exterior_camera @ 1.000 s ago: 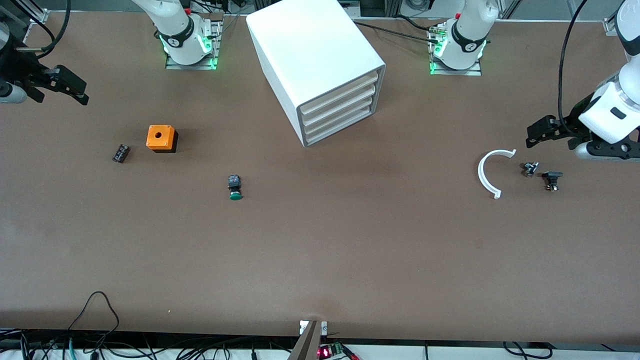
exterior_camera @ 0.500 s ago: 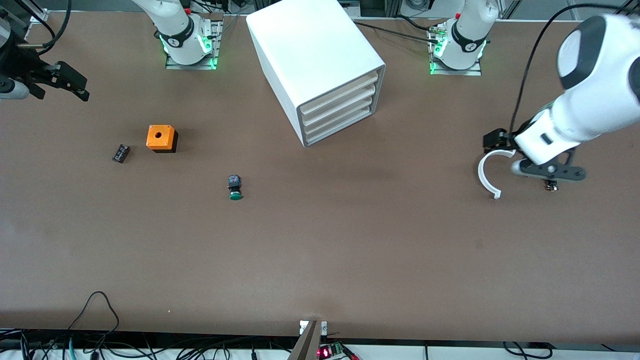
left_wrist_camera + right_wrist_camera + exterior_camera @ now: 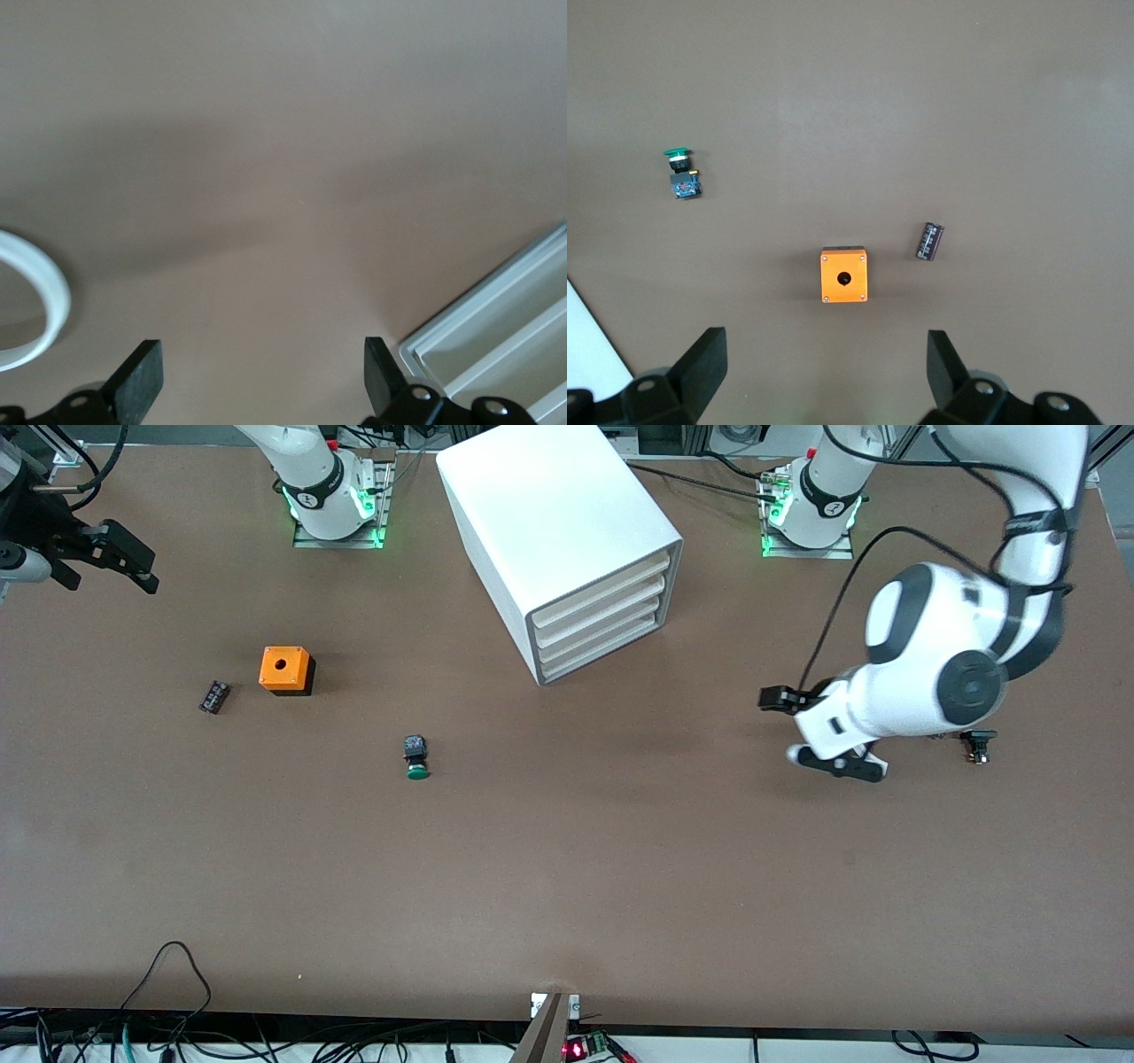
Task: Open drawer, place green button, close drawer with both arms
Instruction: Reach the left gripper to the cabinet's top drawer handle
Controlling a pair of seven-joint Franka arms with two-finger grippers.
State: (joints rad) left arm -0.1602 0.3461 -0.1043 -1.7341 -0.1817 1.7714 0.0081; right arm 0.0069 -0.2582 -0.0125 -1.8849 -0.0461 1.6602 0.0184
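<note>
Front view gives you a smooth boxy white cabinet (image 3: 567, 540), green-capped blocky button (image 3: 416, 755); left gripper (image 3: 257, 376) and right gripper (image 3: 824, 367) both gape, empty.

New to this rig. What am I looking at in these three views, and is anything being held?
Two white robot arms are bolted along one edge of a brown table. The wide picture comes from a high camera facing them; the other two come from cameras on each arm's wrist, looking past its black jaws.

The left gripper hangs over bare table, jaws open, with a white curved piece and the drawer cabinet in its wrist view. The right gripper, also open, waits at its end of the table.

On the table: the cabinet with four shut drawers, an orange box, a small black cylinder beside it, the green-capped button nearer the front camera, and a small black part by the left arm. Nothing is held.
</note>
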